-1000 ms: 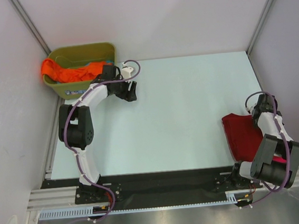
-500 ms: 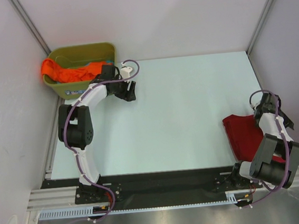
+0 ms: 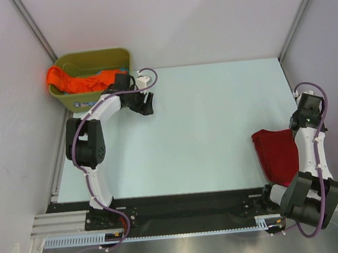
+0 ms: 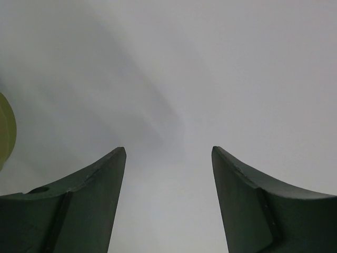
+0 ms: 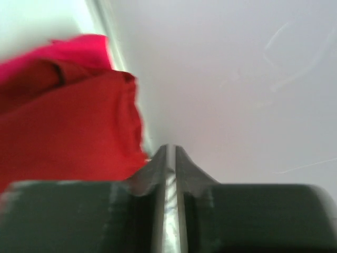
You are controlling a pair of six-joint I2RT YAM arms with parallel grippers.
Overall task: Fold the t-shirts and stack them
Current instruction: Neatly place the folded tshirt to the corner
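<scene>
At the far left corner of the pale table sits an olive-green plastic tub. A vivid orange t-shirt is bunched inside it, and part of the cloth spills over the tub's left rim.

Just to the right of the tub, the left arm reaches forward. The left gripper hangs over bare table, apart from the tub. In the left wrist view this gripper is spread wide. Its two dark fingers stand well apart, with only the blank pale surface between them. A sliver of the green tub shows at the left edge of that view.

The middle of the table carries nothing.

At the right edge, near the front, a dark red t-shirt lies folded on the table beside the right arm. In the right wrist view the right gripper has its jaws pressed together, with only a thin seam between them and no cloth caught. The dark red t-shirt lies to the left of this gripper. A bright magenta-pink t-shirt peeks out beyond it, blurred, against the grey side wall.
</scene>
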